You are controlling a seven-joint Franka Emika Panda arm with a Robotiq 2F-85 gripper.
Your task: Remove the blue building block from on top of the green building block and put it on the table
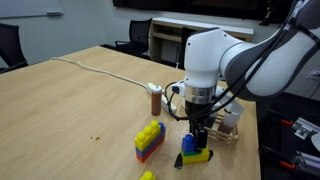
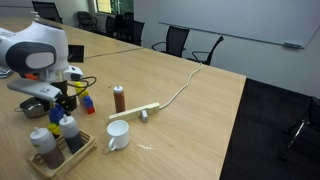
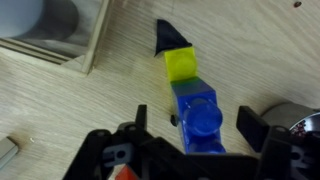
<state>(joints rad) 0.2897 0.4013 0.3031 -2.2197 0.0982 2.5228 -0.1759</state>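
- Closing the gripper [image 1: 197,135] squarely on the blue building block [image 3: 195,108] is, in my judgement, the step in hand. In the wrist view the jaws stand apart, one on each side of this brick, with a gap on both sides, so nothing is held now.
- Centring the brick between the jaws before closing would be good, so that both pads meet its flat sides together and do not turn it.
- The pull should go straight up and slowly. The studs may hold, and the green building block [image 3: 181,65] could rise with the blue one or slide on the table [image 1: 60,110].
- The yellow-blue-red stack [image 1: 150,140] stands near, and the wooden tray [image 3: 95,40] is also close, so bare wood away from both seems the better place for setting it down.
- The blue brick is small, glossy plastic, with a round stud on top, and narrower than the green one. It sits on the yellowish-green brick directly below the gripper. From the wrist view the green brick shows past its far end.
- How much the two bricks overlap I cannot tell.
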